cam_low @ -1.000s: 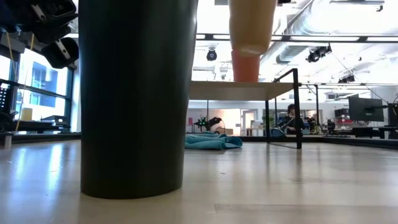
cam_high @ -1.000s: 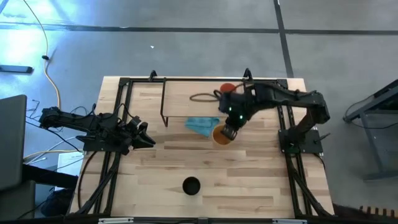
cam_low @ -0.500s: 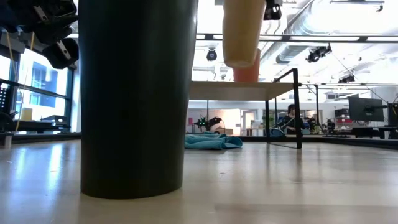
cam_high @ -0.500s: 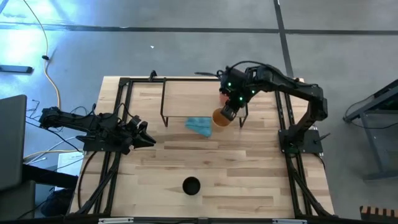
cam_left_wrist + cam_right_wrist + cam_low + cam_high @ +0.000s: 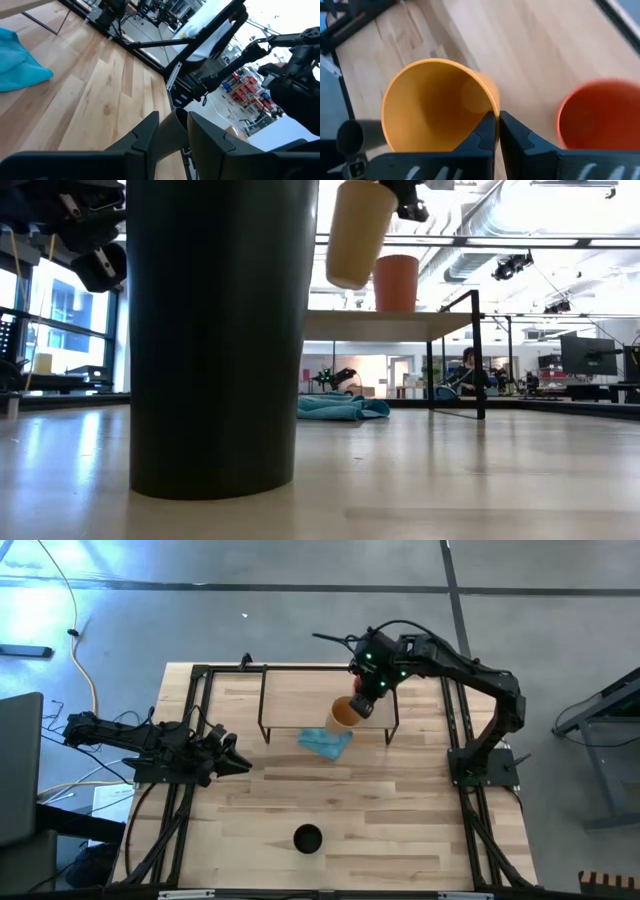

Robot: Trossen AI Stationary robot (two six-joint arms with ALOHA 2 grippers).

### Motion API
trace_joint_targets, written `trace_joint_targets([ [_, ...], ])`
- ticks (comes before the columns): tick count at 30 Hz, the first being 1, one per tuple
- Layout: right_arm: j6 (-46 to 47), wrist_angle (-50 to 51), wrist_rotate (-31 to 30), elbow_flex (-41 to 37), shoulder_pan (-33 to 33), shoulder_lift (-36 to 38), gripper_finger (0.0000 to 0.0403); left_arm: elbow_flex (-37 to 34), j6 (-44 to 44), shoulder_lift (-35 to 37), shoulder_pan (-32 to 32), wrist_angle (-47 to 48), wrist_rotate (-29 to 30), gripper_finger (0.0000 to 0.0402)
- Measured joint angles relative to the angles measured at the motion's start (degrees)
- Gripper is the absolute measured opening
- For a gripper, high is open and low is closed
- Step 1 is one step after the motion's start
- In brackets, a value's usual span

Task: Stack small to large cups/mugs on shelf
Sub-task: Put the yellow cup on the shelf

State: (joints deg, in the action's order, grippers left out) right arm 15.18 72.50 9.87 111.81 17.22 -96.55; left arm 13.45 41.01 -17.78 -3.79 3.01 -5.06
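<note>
3 cups were in view. Item 1: the yellow-orange cup, pinched at its rim between the fingers of my right gripper, 1 finger inside the wall and 1 outside. I held it tilted in the air above the shelf, its open mouth facing my right wrist camera and its base hanging lowest in the low view, clear of the board. Item 2: the red-orange cup, upright on the shelf top near the shelf's right end, just beside the cup I held and apart from it; in the right wrist view its open rim sat next to the yellow-orange one. Item 3: the black cup, upright on the table near the front edge, well apart from the shelf; it filled the near left of the low view.

1 light blue cloth lay crumpled on the table at the shelf's front edge, partly under the held cup as seen from above.

My left gripper waited low over the table's left side, well away from all 3 cups, its fingers partly open with nothing between them.
</note>
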Motion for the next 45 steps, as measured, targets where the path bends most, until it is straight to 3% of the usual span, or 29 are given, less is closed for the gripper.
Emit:
trace_joint_targets([
  [19,-4.25,-10.87,0.5,1.06,5.64,-0.46,0.0,0.01,0.41,0.0,0.0,0.05,2.53,0.0092],
  [23,-5.64,-7.46,0.44,7.77,6.58,-2.91,0.0,-0.01,0.35,0.0,0.0,0.11,2.99,0.0092],
  [28,-7.88,0.49,0.26,23.07,6.92,-10.9,0.0,0.0,0.33,0.0,0.02,0.12,3.21,0.0092],
  [30,-7.76,-1.45,0.85,20.73,7.02,-11.06,0.0,-0.01,0.36,0.01,0.01,0.12,3.21,0.0092],
  [36,-6.53,6.78,0.27,15.78,8.32,-11.53,0.0,-0.01,1.27,0.02,-0.02,0.22,2.73,0.0092],
  [45,-6.67,4.11,-0.22,19.15,8.27,-11.56,0.0,-0.01,0.94,0.0,0.02,0.59,3.34,0.0092],
])
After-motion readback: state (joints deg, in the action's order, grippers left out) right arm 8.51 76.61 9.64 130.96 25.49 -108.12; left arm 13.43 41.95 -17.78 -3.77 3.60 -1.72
